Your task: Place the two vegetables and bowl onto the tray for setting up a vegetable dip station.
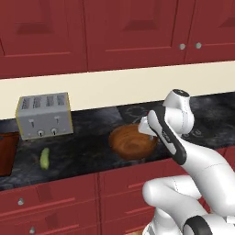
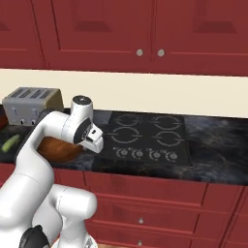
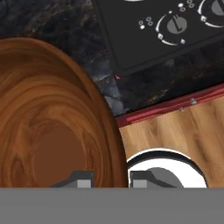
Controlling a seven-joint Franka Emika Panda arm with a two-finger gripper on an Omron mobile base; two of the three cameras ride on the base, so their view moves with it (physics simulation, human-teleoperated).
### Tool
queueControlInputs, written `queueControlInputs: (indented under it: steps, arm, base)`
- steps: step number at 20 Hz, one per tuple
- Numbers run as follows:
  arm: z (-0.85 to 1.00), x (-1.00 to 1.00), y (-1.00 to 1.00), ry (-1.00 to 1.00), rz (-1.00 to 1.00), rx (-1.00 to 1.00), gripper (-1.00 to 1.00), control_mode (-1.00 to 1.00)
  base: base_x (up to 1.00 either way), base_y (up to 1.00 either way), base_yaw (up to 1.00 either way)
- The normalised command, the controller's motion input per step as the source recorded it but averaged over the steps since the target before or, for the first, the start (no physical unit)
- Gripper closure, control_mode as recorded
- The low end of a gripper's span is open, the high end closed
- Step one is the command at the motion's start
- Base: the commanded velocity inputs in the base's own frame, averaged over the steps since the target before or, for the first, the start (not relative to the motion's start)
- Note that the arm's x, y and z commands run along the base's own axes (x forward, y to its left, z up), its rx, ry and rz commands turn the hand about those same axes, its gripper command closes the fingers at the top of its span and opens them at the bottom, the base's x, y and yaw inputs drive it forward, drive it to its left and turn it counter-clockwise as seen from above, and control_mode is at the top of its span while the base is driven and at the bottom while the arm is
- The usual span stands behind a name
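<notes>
We find the claw [image 3: 111, 178] closed on the rim of the bowl [image 3: 48, 127]: in the hand view one fingertip sits inside the rim and the other outside it, at the bottom centre of the frame, with the wall between them. In the left base view the bowl [image 1: 132, 141] is held up at the centre of the frame above the dark tabletop [image 1: 87, 147], near its front edge. The tray [image 1: 8, 151] shows as a reddish-brown edge at the far left of that frame, well apart from the bowl, beyond the green cucumber [image 1: 44, 158]. We judge that the carry must run leftward across the frame. The bowl is round, wide, brown wood with a glossy grained interior.
</notes>
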Motion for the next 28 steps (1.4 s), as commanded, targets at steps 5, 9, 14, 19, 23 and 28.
queueControlInputs:
  steps: [5,9,14,19,23,28]
  arm:
    - [0.00,0.00,0.00,0.00,0.00,0.00,1.00,1.00]
    - [0.00,0.00,0.00,0.00,0.00,0.00,1.00,1.00]
    - [0.00,0.00,0.00,0.00,0.00,0.00,1.00,1.00]
    - [0.00,0.00,0.00,0.00,0.00,0.00,1.00,1.00]
    - [0.00,0.00,0.00,0.00,0.00,0.00,1.00,1.00]
    - [0.00,0.00,0.00,0.00,0.00,0.00,1.00,1.00]
  base:
    - [0.09,0.73,-0.02]
    - [0.10,0.72,-0.03]
    - [0.10,0.71,-0.03]
    - [0.10,0.71,-0.03]
    - [0.12,0.69,-0.03]
    - [0.14,0.66,-0.02]
